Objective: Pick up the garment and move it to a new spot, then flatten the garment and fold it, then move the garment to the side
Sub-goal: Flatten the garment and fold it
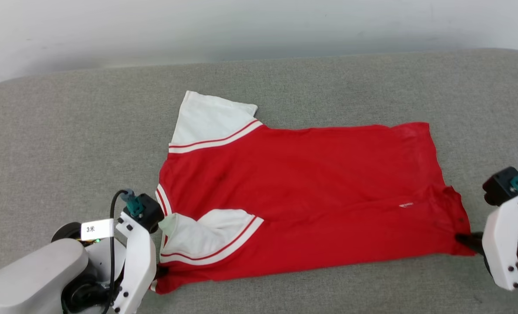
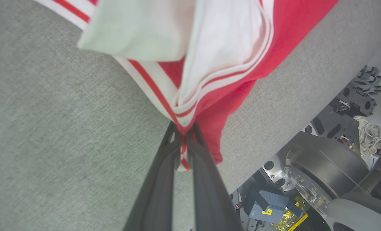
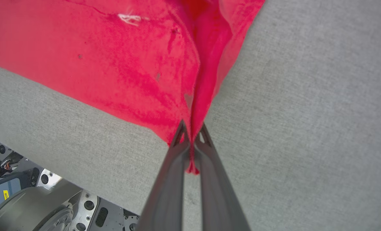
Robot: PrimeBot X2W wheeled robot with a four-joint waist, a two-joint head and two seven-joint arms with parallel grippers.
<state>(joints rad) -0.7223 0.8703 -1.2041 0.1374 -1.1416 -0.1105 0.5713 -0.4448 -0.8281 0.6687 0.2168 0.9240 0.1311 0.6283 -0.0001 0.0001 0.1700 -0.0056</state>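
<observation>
The garment (image 1: pixel 302 196) is a red shirt with white sleeves and red-white striped trim, spread across the grey table with its collar end to the left. Its near sleeve is folded onto the body. My left gripper (image 2: pixel 184 126) is shut on the garment (image 2: pixel 229 48) at the striped trim of its near left corner; in the head view it sits at that corner (image 1: pixel 159 271). My right gripper (image 3: pixel 192 130) is shut on the garment (image 3: pixel 113 64) at its near right hem corner, with red cloth pinched between the fingers; in the head view its dark tips (image 1: pixel 464 240) meet that corner.
A grey cloth-covered table (image 1: pixel 67 144) carries the shirt, with bare surface all around it. A pale wall runs behind the far edge. Below the near edge, the robot's base (image 2: pixel 325 173) and loose hardware on the floor show in the wrist views.
</observation>
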